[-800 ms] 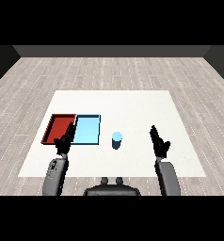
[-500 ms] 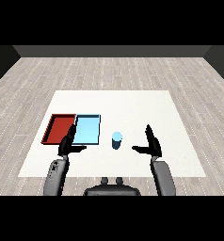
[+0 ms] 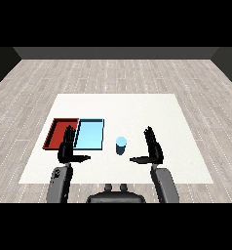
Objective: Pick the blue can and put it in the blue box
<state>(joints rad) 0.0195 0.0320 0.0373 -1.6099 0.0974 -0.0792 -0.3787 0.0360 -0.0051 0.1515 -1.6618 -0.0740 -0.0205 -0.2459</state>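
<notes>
Blue can (image 3: pixel 121 145) stands upright on the table, just right of the blue tray (image 3: pixel 90 134), long axis vertical. My right hand (image 3: pixel 153 149) is right of the can, nearer than my left hand (image 3: pixel 67 148). Both hands released, fingers straight, holding nothing. Reach goes leftward toward the can.

Left hand (image 3: pixel 67 148) and right hand (image 3: pixel 153 149) raised, fingers straight, thumbs pointing inward
</notes>
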